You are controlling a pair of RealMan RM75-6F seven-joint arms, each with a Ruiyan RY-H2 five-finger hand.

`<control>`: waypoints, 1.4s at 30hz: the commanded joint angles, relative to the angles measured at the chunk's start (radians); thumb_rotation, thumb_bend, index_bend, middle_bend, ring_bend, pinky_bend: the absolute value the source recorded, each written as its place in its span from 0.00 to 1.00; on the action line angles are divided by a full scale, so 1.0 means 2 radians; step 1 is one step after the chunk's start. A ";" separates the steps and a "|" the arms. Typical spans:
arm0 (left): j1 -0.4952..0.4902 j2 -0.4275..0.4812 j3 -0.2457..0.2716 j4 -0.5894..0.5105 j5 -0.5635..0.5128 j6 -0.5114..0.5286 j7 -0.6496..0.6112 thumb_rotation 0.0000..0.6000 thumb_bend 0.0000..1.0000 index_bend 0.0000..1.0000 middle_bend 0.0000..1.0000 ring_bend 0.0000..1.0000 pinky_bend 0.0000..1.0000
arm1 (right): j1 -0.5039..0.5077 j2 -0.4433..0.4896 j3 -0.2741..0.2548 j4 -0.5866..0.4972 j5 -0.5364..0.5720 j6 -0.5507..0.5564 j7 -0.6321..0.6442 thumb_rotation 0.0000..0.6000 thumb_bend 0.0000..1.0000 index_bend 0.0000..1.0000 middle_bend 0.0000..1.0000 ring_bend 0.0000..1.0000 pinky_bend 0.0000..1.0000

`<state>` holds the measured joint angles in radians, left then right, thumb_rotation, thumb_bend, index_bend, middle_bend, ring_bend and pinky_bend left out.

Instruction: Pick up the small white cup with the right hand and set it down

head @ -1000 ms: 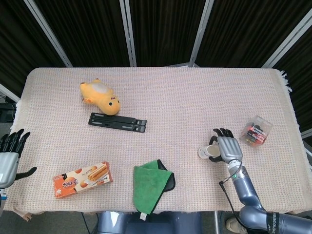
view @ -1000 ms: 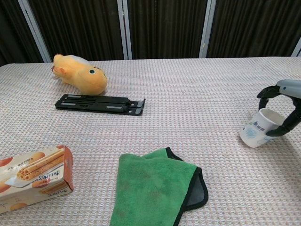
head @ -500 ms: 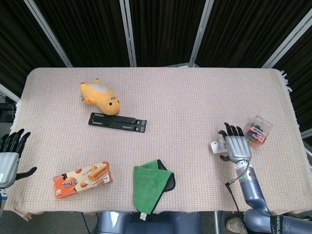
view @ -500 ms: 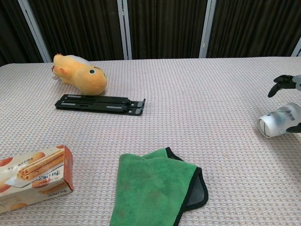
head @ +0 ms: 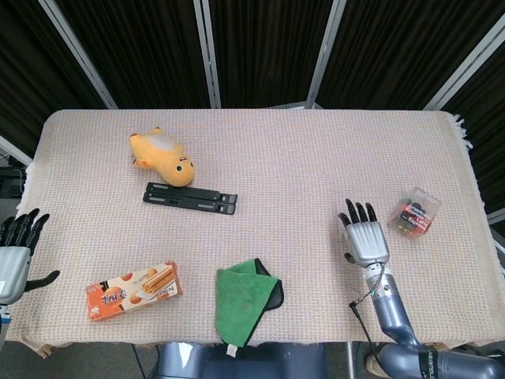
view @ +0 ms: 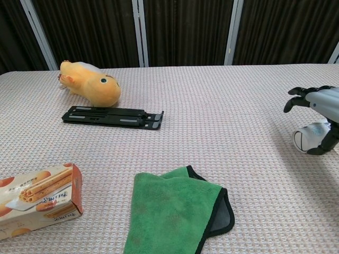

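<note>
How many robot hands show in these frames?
2. The right hand hovers over the white cup near the table's right side; the left hand sits at the left edge, holding nothing.

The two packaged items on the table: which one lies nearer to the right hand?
The small clear packet, just right of the right hand. The orange biscuit box lies far across the table, near the left hand.

Right hand [head: 365,241] palm down over the table's right side, fingers extended and spread, forearm running back to the near edge | left hand [head: 14,253] at the far left edge, fingers spread, holding nothing
</note>
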<state>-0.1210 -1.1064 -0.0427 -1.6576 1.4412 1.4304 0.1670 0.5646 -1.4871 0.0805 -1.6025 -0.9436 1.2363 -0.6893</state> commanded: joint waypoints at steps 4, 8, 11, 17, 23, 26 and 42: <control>0.000 0.000 0.000 0.000 0.000 0.000 0.000 1.00 0.00 0.00 0.00 0.00 0.00 | 0.000 -0.025 -0.004 0.041 0.000 -0.003 -0.016 1.00 0.19 0.28 0.07 0.00 0.00; 0.000 0.000 0.000 0.000 0.000 0.000 0.001 1.00 0.00 0.00 0.00 0.00 0.00 | -0.002 -0.033 -0.003 0.060 -0.001 -0.005 -0.019 1.00 0.19 0.33 0.09 0.00 0.00; 0.000 -0.001 0.000 0.000 0.000 0.000 0.002 1.00 0.00 0.00 0.00 0.00 0.00 | -0.003 -0.035 -0.001 0.069 0.001 -0.007 -0.019 1.00 0.19 0.37 0.11 0.00 0.00; 0.000 -0.001 0.000 -0.001 -0.001 0.001 0.002 1.00 0.00 0.00 0.00 0.00 0.00 | -0.008 -0.040 0.002 0.086 -0.002 -0.011 -0.012 1.00 0.21 0.43 0.15 0.00 0.00; 0.000 -0.001 -0.001 -0.001 -0.002 0.000 0.004 1.00 0.00 0.00 0.00 0.00 0.00 | -0.011 -0.039 0.006 0.087 -0.021 -0.005 -0.002 1.00 0.21 0.48 0.18 0.00 0.00; 0.000 -0.001 -0.001 -0.001 -0.002 0.000 0.004 1.00 0.00 0.00 0.00 0.00 0.00 | -0.013 -0.036 0.011 0.080 -0.029 -0.001 0.005 1.00 0.21 0.49 0.19 0.00 0.00; 0.000 -0.001 -0.001 -0.002 -0.002 0.001 0.005 1.00 0.00 0.00 0.00 0.00 0.00 | -0.028 0.013 0.082 -0.064 0.034 -0.027 0.121 1.00 0.21 0.49 0.19 0.00 0.00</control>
<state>-0.1213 -1.1090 -0.0442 -1.6611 1.4363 1.4322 0.1777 0.5164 -1.4780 0.2168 -1.6927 -0.9152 1.2049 -0.4843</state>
